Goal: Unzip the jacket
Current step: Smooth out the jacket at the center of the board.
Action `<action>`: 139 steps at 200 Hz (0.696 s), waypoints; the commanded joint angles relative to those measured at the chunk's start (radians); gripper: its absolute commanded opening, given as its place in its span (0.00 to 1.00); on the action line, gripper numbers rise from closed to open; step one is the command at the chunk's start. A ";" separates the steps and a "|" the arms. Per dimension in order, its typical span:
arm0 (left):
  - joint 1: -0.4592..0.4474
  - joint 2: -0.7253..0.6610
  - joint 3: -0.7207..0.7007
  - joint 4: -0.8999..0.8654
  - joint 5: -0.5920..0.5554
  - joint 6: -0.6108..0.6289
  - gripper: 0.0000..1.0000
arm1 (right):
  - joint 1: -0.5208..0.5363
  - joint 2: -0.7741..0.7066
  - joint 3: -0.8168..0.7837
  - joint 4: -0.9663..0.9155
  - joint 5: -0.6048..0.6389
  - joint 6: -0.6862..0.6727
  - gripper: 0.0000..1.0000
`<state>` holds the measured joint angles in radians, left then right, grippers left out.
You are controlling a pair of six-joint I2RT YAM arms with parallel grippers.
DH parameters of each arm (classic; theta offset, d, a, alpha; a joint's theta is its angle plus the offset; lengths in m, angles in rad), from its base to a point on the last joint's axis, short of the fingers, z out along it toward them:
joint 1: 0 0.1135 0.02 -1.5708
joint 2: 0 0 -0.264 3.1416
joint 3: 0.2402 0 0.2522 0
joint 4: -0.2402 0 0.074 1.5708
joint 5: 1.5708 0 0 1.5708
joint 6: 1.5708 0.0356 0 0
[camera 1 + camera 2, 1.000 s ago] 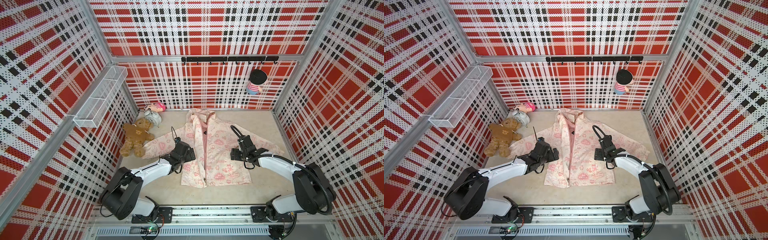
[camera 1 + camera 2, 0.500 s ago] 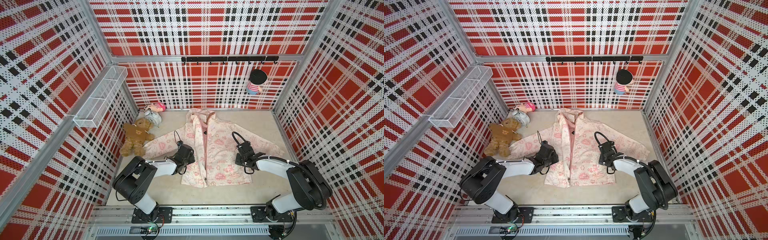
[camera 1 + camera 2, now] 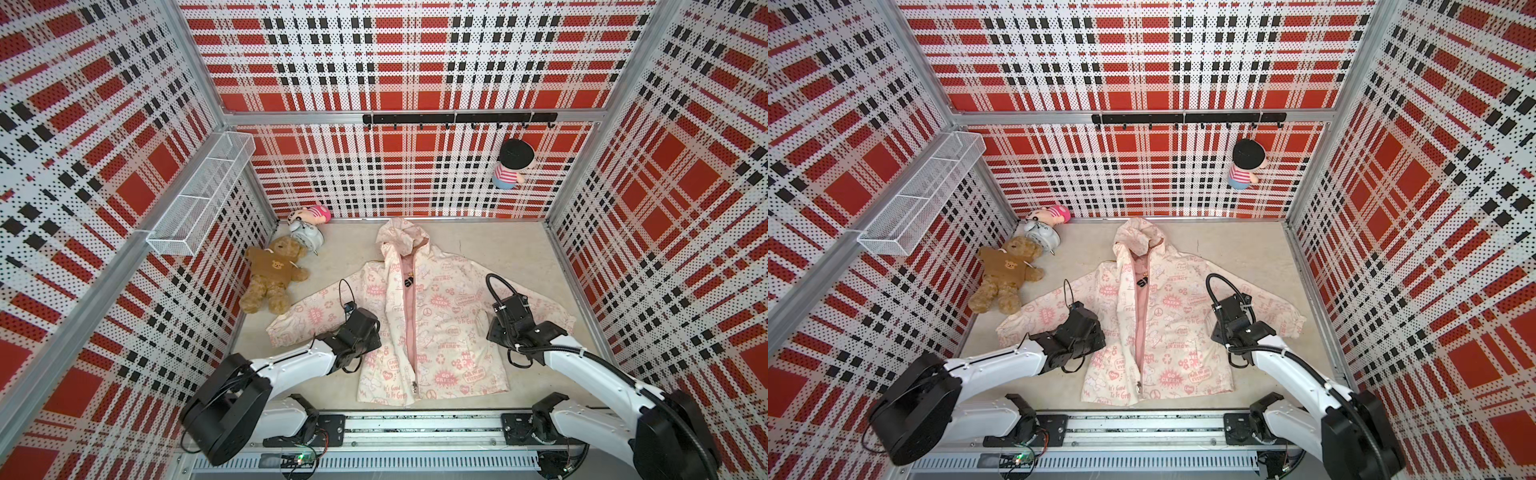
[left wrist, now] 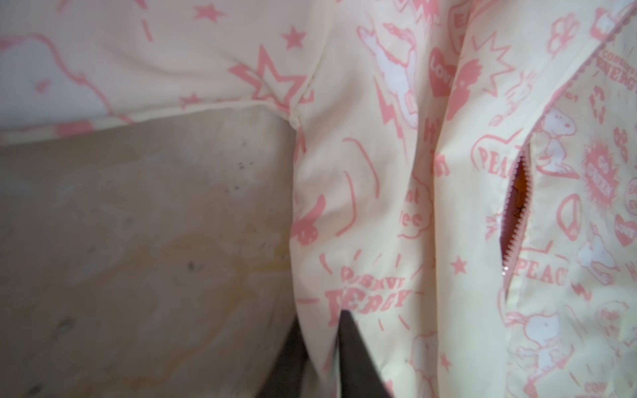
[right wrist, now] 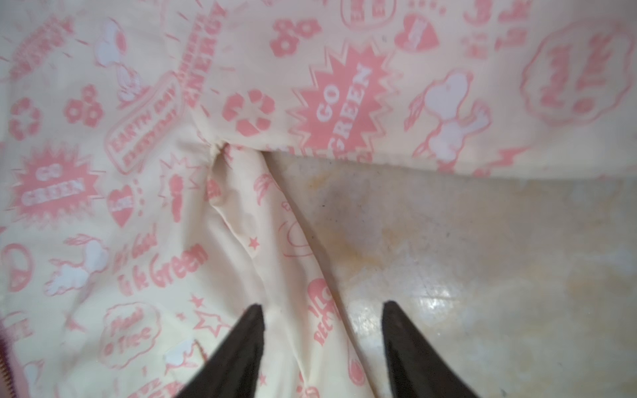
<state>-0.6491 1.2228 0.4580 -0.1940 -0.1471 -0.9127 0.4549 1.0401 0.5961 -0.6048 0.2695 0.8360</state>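
One cream, pink-printed hooded jacket (image 3: 436, 332); right fingers (image 5: 241, 344) wide astride its edge, left fingers (image 4: 355, 361) narrow, grip unclear (both pairs shifted since earlier).

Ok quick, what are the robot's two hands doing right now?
Left gripper: jacket edge between its jaws; cannot tell if pinched.
Right gripper: open, straddling the jacket's side edge.

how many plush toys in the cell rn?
3. A teddy bear lies on the table left of the jacket; a pink-capped doll sits in the back-left corner behind the alarm clock; a striped-shirt doll hangs on the back wall. The jacket could hide more.
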 commanded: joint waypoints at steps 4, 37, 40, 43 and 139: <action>-0.008 -0.135 0.095 -0.200 -0.131 0.011 0.65 | -0.032 -0.012 0.140 -0.030 -0.035 -0.122 0.73; 0.098 -0.153 0.251 -0.241 -0.246 0.163 0.85 | -0.106 0.292 0.413 0.084 -0.193 -0.384 0.82; 0.112 -0.146 0.263 -0.233 -0.247 0.178 0.85 | -0.113 0.328 0.438 0.096 -0.210 -0.404 0.83; 0.136 -0.134 0.272 -0.223 -0.245 0.195 0.85 | -0.120 0.364 0.465 0.109 -0.228 -0.426 0.85; 0.348 0.339 0.459 0.011 -0.063 0.346 0.71 | -0.209 1.139 1.140 -0.049 -0.169 -0.627 0.91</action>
<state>-0.3008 1.5105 0.9131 -0.2344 -0.2340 -0.5762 0.2836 2.1071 1.6577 -0.5697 0.0299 0.2584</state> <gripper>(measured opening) 0.731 0.905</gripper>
